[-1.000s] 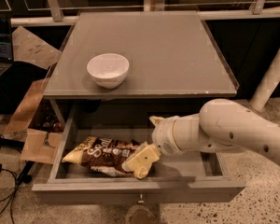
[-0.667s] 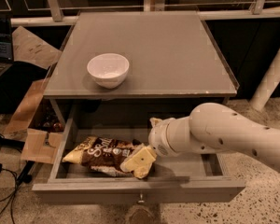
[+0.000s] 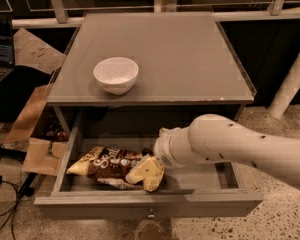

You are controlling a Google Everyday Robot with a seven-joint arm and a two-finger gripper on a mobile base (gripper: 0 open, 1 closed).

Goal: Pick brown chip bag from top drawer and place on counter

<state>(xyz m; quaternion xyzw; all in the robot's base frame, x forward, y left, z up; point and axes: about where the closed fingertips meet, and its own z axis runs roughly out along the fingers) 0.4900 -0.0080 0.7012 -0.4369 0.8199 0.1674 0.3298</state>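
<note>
The brown chip bag (image 3: 112, 165) lies flat in the open top drawer (image 3: 140, 200), in its left half, with its tan end at the far left and its brown end toward the middle. My gripper (image 3: 150, 158) reaches in from the right at the end of the white arm (image 3: 225, 146). It is low in the drawer, right at the bag's brown right end, and mostly hidden behind the wrist. The grey counter (image 3: 190, 54) above the drawer holds a white bowl (image 3: 115, 74) at its front left.
Cardboard boxes (image 3: 37, 134) and cables lie on the floor left of the cabinet. A white post (image 3: 292, 84) stands at the right. A railing runs behind the counter. The drawer's small knob (image 3: 150, 215) is at its front centre.
My arm has moved left and slightly down in the drawer, bringing the gripper closer onto the bag's right end. The bag and bowl have not moved.
</note>
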